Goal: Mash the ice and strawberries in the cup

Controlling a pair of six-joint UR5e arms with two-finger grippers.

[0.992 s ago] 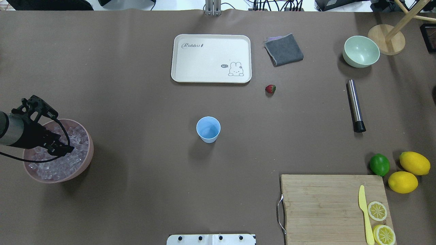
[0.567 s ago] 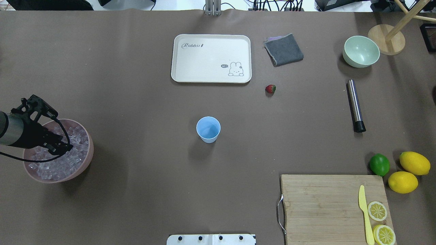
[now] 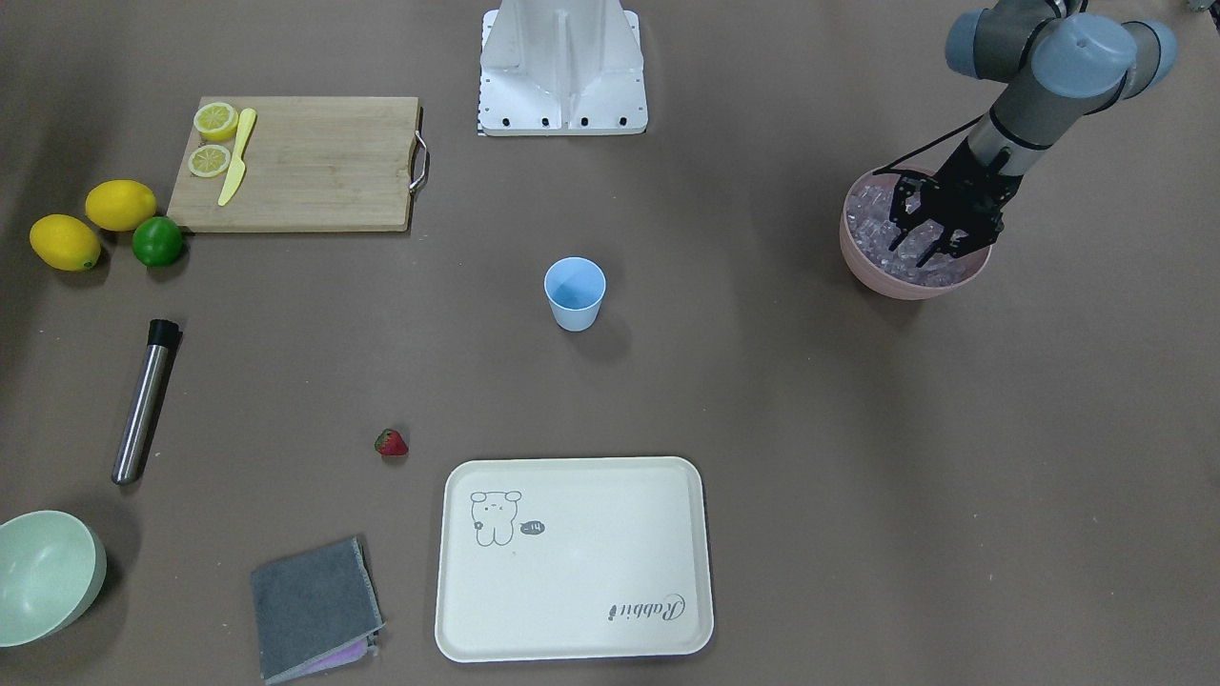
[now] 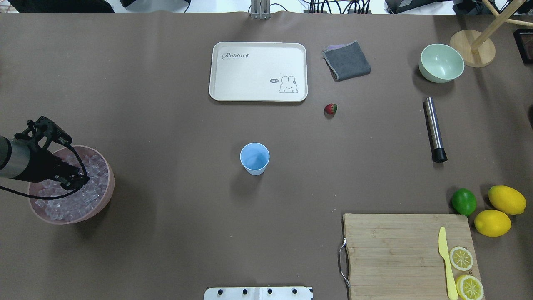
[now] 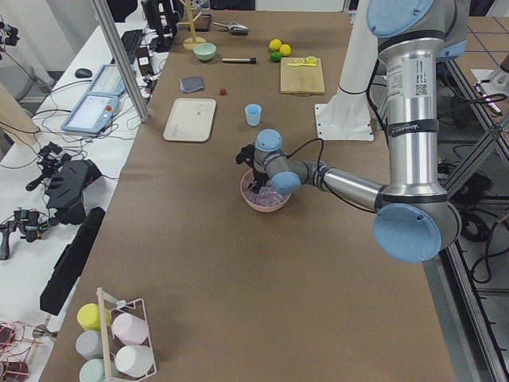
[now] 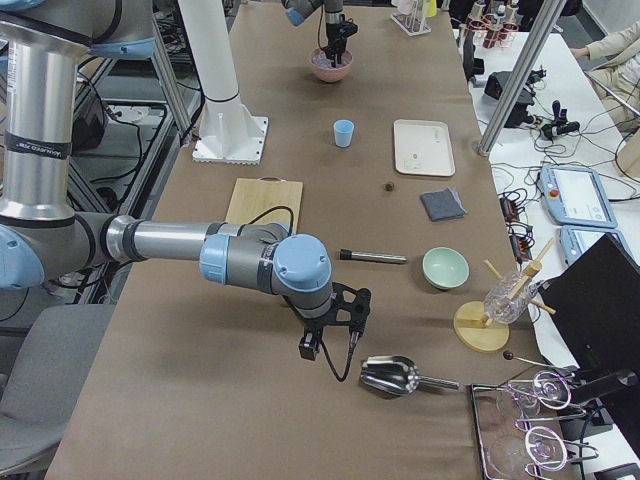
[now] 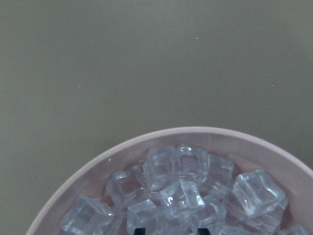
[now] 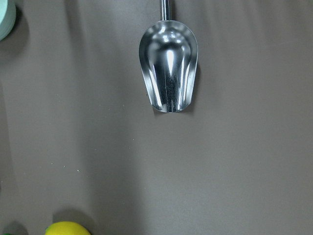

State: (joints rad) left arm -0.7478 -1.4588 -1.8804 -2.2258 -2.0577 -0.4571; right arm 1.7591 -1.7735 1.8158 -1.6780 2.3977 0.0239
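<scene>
The left gripper (image 3: 923,250) has shifted slightly, jaws seemingly spread, tips among the ice (image 7: 181,196).

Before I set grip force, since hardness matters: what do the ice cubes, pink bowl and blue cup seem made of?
Ice cubes: clear, glossy, crisp-edged; real ice or acrylic, cannot tell. Pink bowl: opaque, matte, smooth rim; probably plastic. Blue cup: thin-walled, even colour, soft sheen; likely plastic.
</scene>
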